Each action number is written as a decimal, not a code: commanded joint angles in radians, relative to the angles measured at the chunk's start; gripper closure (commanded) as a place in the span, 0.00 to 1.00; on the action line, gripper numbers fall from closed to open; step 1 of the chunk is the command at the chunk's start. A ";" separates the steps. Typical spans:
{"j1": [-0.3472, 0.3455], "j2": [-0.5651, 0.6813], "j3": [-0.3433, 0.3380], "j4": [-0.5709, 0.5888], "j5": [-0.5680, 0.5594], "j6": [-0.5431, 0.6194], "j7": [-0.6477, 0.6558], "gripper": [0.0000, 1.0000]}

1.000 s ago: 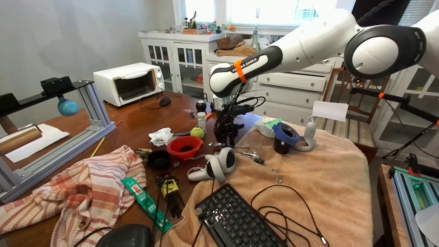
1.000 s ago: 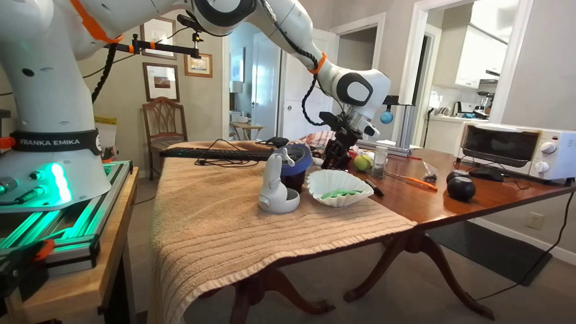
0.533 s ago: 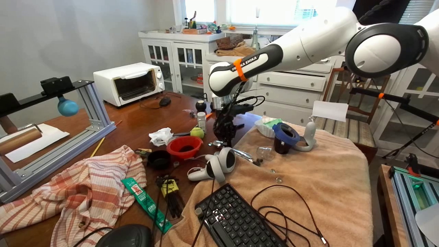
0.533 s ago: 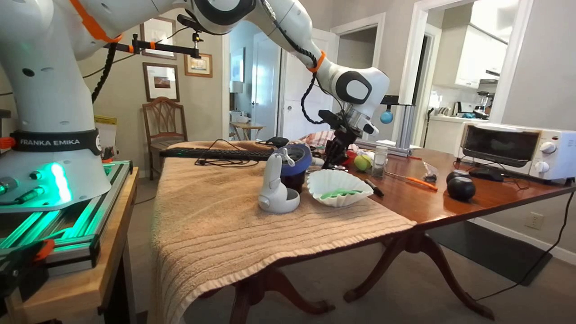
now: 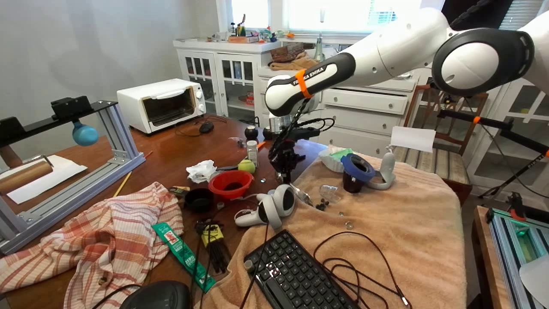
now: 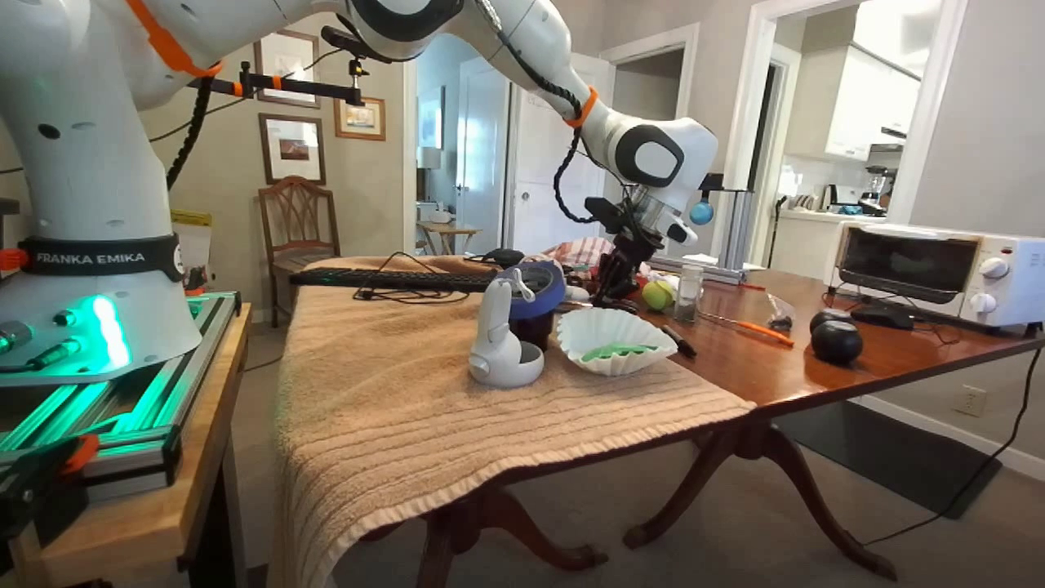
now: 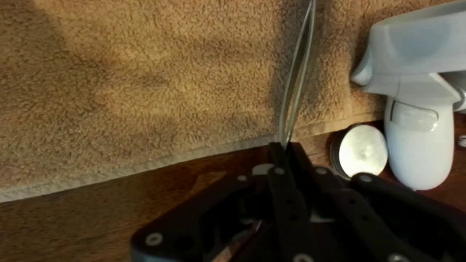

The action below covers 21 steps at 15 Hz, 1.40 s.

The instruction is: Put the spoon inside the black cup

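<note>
In the wrist view, the gripper (image 7: 286,147) is closed on what appears to be the spoon (image 7: 296,76), slim, probably light, stiff and slippery, best pinched mid-handle, extending over the towel (image 7: 153,72) left of a white controller (image 7: 418,142)

The place is a home, by its look a dining room. A polished wooden table (image 6: 784,369) on curved-legged pedestals (image 6: 747,443) shares the room with wooden chairs (image 5: 448,169) and framed pictures (image 6: 292,147). Glass-doored white cabinets (image 5: 218,81) and a bank of drawers (image 5: 364,123) sit beneath bright windows (image 5: 351,15), and through an open doorway (image 6: 744,122) show kitchen cupboards (image 6: 878,102), a counter (image 6: 804,237) and a blender (image 6: 878,181).
</note>
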 commanded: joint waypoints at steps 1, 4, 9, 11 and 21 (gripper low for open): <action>-0.035 -0.014 -0.003 0.004 0.049 0.002 0.017 0.99; -0.074 -0.031 -0.007 0.013 0.083 -0.012 0.024 0.98; -0.133 -0.071 -0.007 -0.001 0.145 -0.001 0.022 0.98; -0.151 -0.084 -0.004 -0.014 0.171 0.010 0.017 0.98; -0.267 -0.121 0.009 -0.065 0.246 -0.019 -0.181 0.98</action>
